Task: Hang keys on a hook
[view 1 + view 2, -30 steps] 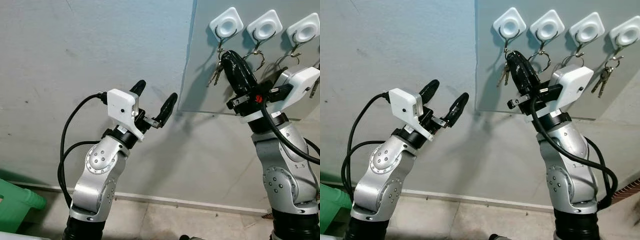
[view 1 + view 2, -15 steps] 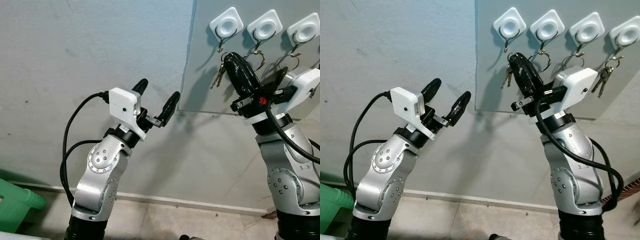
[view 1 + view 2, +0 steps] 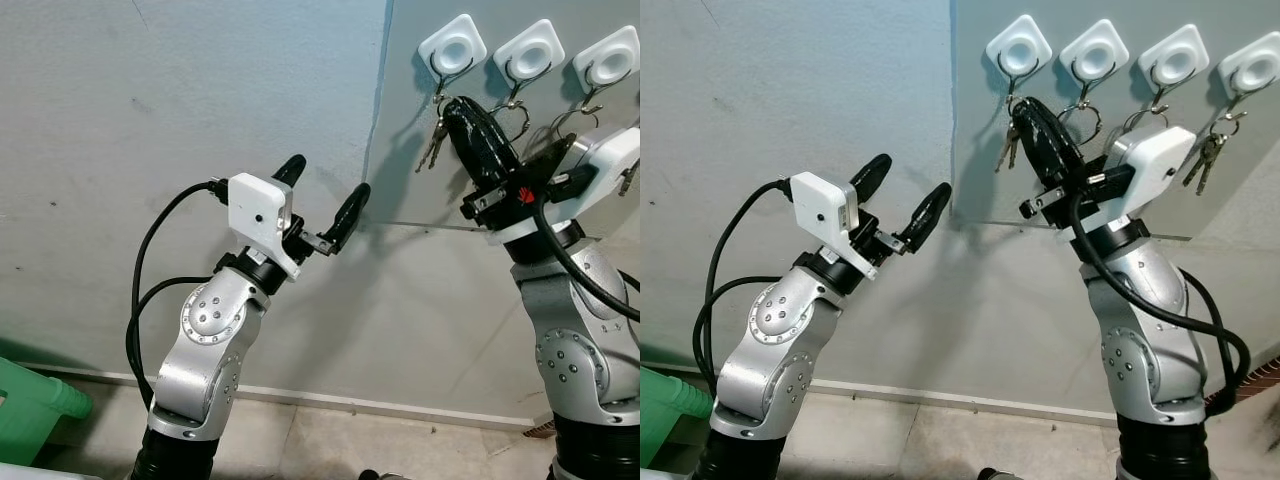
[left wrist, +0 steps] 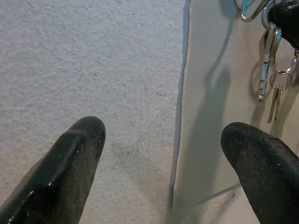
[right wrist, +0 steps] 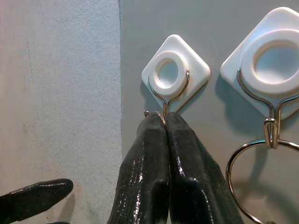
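The left gripper (image 3: 322, 205), black fingers spread apart and empty, has edged nearer the grey panel's edge; beyond it the right gripper (image 5: 164, 125), fingers pinched together on the bunch of silver keys (image 3: 1007, 140), has risen to the leftmost white diamond-shaped wire hook (image 5: 174, 74), so hanging looks imminent; the fingertips hide whether the ring has caught the wire.

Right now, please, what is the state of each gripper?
Left gripper: open, holding nothing, raised near the wall.
Right gripper: fingers shut at the leftmost hook, on the keys hanging below them.
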{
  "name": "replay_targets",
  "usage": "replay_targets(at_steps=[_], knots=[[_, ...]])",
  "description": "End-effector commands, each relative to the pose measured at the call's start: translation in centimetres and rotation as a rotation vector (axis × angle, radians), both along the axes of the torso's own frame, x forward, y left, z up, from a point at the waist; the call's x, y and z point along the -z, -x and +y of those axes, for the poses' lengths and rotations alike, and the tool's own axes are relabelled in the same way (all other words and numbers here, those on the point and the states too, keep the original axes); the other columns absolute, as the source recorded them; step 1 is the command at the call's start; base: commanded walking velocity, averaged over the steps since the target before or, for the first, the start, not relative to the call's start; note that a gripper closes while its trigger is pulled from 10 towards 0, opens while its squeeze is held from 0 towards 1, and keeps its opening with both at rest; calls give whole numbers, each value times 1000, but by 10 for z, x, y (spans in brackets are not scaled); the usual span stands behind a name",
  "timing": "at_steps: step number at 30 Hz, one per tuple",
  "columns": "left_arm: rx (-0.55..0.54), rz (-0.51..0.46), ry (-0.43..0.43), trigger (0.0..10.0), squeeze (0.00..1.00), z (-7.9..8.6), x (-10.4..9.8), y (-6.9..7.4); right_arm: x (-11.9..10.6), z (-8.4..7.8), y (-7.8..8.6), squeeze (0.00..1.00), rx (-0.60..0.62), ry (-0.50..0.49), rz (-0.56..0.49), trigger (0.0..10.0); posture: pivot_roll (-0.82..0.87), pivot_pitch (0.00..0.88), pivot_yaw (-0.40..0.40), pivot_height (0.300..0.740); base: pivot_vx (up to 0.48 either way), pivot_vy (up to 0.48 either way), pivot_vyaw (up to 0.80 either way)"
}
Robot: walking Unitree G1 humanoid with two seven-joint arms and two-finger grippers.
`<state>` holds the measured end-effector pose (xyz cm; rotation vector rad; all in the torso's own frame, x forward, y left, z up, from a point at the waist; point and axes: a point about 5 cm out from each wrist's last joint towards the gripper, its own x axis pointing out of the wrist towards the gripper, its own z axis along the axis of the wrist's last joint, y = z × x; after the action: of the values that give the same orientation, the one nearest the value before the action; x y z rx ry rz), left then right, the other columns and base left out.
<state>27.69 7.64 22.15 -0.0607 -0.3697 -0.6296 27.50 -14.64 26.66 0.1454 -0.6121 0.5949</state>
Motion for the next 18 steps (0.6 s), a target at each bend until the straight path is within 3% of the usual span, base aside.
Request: replay_targets(at_steps=[1, 18], knots=[[12, -15, -7, 10000, 0, -2, -3, 1, -10, 3, 3, 0, -26, -1, -41, 10000, -32, 115, -14, 740, 0, 0, 0], [4, -9, -5, 10000, 0, -1, -2, 1, -8, 5, 3, 0, -37, 16, -31, 10000, -35, 118, -12, 740, 0, 0, 0]])
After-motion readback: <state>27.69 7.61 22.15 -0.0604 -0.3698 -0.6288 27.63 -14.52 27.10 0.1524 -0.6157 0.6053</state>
